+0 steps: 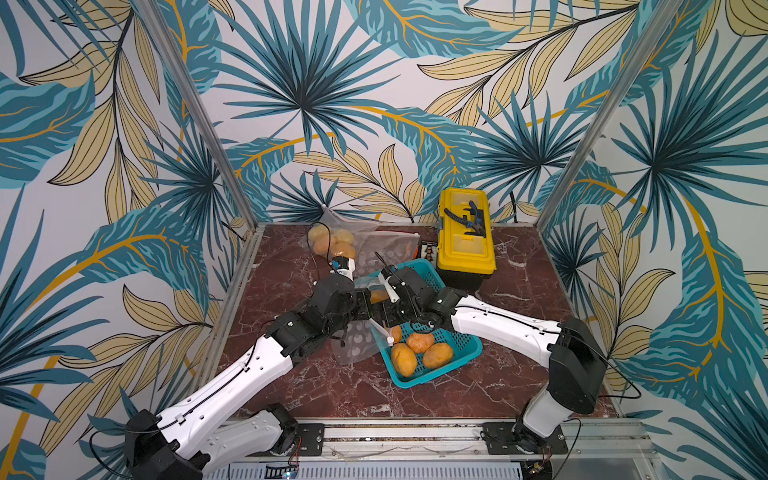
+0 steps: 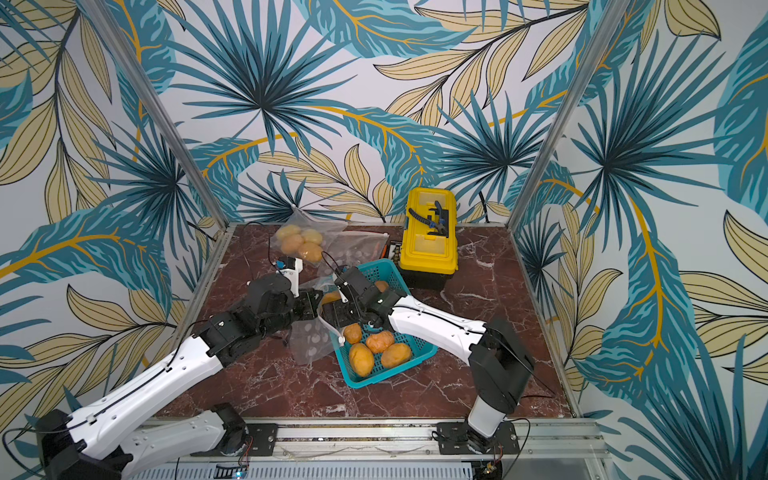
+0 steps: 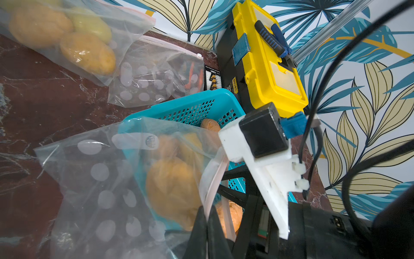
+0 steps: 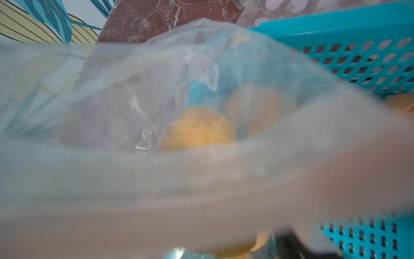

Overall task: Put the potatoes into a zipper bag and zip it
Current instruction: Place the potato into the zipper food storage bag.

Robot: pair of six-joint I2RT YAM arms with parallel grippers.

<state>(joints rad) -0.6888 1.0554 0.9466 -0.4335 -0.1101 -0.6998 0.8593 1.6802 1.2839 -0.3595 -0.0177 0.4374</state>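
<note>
Over the teal basket at the middle of the marble-patterned table, the two arms meet at the mouth of a clear, white-dotted zipper bag. The left gripper is pinched tight on the bag's zipper strip and holds the mouth up. The rest of the film drapes down to the table beside the basket's left wall.

The right gripper sits at the same opening, facing the left one. Bag film smothers its wrist camera, and its jaws are wide open.

One potato lies inside the bag, just beyond the left gripper's tip, with a second orange shape blurred behind it. Four more potatoes rest loose at the near end of the basket, just beside the right gripper, and another shows at the far end.

Near the back wall, a filled bag holds four potatoes beside a second, flat bag. A yellow toolbox stands just beside the basket's far corner, with pliers lying on its lid.
</note>
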